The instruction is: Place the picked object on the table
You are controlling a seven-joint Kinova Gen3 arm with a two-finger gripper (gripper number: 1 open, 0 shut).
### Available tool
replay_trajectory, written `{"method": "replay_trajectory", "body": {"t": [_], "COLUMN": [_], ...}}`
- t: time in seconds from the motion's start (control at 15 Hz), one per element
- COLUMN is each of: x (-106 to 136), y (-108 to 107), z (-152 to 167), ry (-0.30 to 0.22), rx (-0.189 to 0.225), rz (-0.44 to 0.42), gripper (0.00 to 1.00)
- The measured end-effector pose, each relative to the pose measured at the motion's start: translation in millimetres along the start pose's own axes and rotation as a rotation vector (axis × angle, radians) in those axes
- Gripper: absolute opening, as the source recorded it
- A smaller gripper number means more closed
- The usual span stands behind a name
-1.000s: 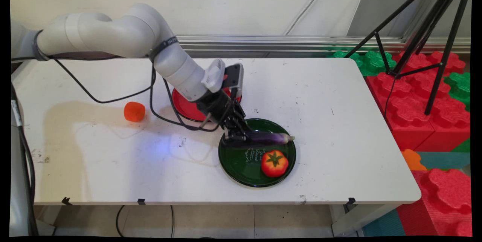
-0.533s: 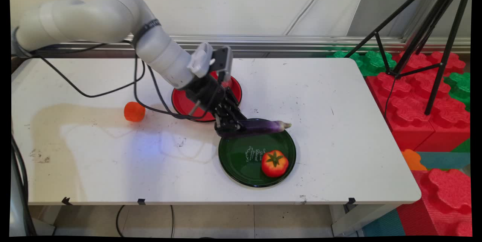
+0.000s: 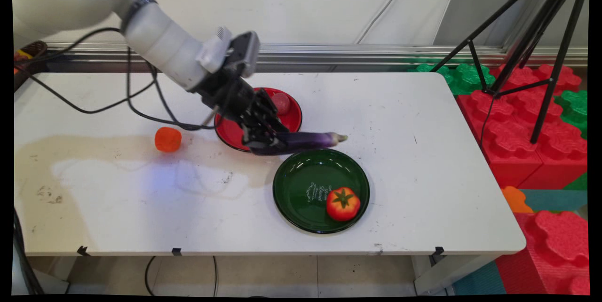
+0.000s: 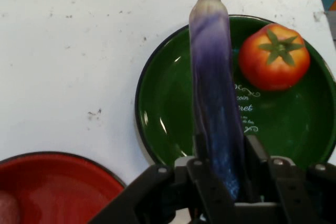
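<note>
White table (image 3: 423, 151) spreads beneath me. My gripper (image 4: 223, 156) pinches the purple eggplant (image 4: 212, 87) by one end, lifted level above the green plate (image 3: 301, 189) with its tomato (image 3: 343, 204). Just beside sits the red plate (image 3: 235, 132); an orange ball (image 3: 168, 139) lies apart.

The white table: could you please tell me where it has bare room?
White table: bare right of the green plate and left, below the orange ball. Crowded mid-table: red plate, gripper holding the purple eggplant.
</note>
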State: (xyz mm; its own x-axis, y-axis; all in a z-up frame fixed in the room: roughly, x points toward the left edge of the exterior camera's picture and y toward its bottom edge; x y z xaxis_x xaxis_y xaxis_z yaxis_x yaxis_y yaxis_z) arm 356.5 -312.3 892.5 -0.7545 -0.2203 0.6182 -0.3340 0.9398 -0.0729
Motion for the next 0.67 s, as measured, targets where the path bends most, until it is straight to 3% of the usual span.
{"method": "replay_trajectory", "body": {"t": [0.67], "x": [-32.1], "y": [6.9], "z": [-69.7], "ry": [-0.006], "rx": [0.018], "rz": [-0.008], "gripper": [0.00]}}
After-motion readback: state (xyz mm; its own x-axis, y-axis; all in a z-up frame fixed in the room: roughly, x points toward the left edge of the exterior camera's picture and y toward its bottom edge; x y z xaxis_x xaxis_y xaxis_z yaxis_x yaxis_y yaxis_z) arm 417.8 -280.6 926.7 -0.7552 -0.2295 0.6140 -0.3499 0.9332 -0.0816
